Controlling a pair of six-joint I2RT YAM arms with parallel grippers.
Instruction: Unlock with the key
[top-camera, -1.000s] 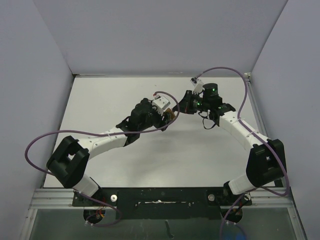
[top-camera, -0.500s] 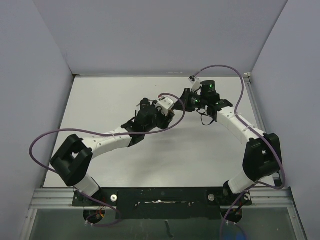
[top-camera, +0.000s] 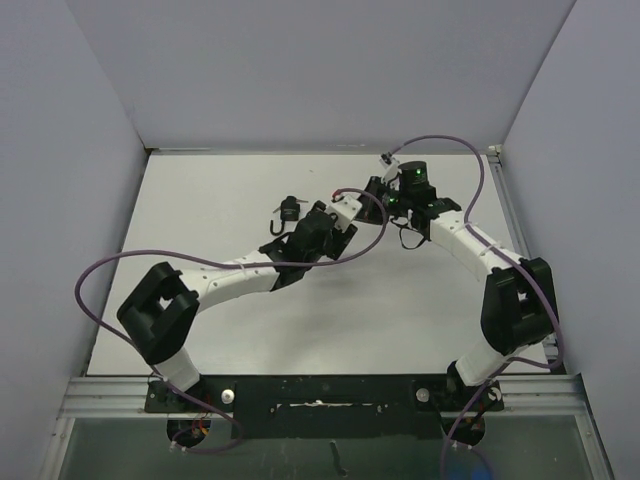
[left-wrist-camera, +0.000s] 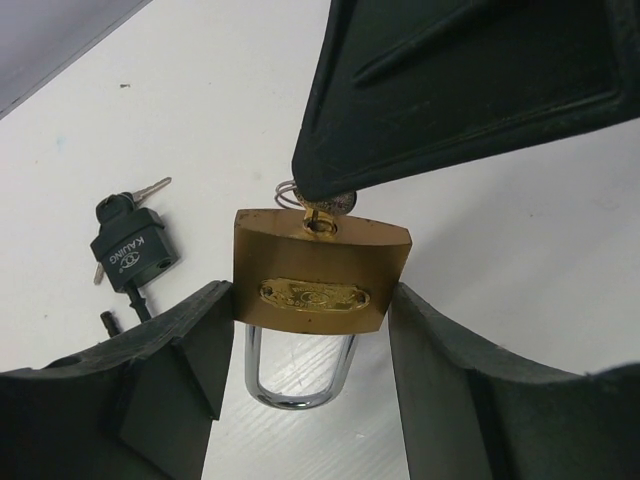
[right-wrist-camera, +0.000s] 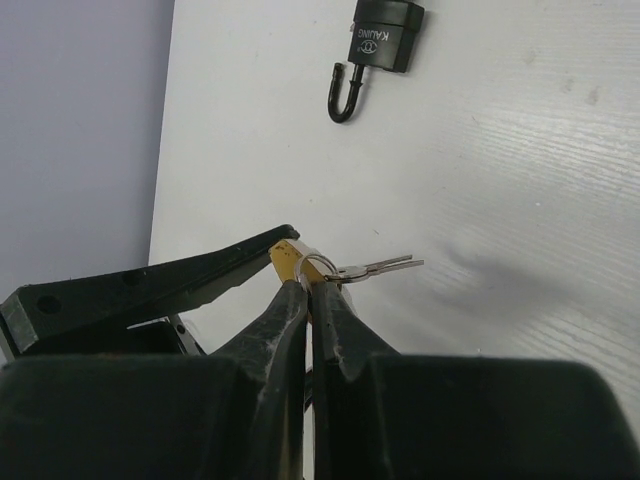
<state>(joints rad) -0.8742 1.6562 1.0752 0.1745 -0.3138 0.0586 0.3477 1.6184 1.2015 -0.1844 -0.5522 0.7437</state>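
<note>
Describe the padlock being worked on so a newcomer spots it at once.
Start at the white table and go to its middle. There the brass padlock sits clamped in the left gripper. Unlike the black padlock lying loose nearby, it is gold-coloured, with a chrome shackle and a key in its keyhole.

Metal sheen against matt black

We see a brass padlock (left-wrist-camera: 320, 275), golden body softly shiny, steel shackle (left-wrist-camera: 298, 388) mirror-glossy, with a yellow-metal key (left-wrist-camera: 325, 206); a black padlock (left-wrist-camera: 133, 255) cased in matt plastic; a white, faintly grained matt surface (right-wrist-camera: 520, 160).
</note>
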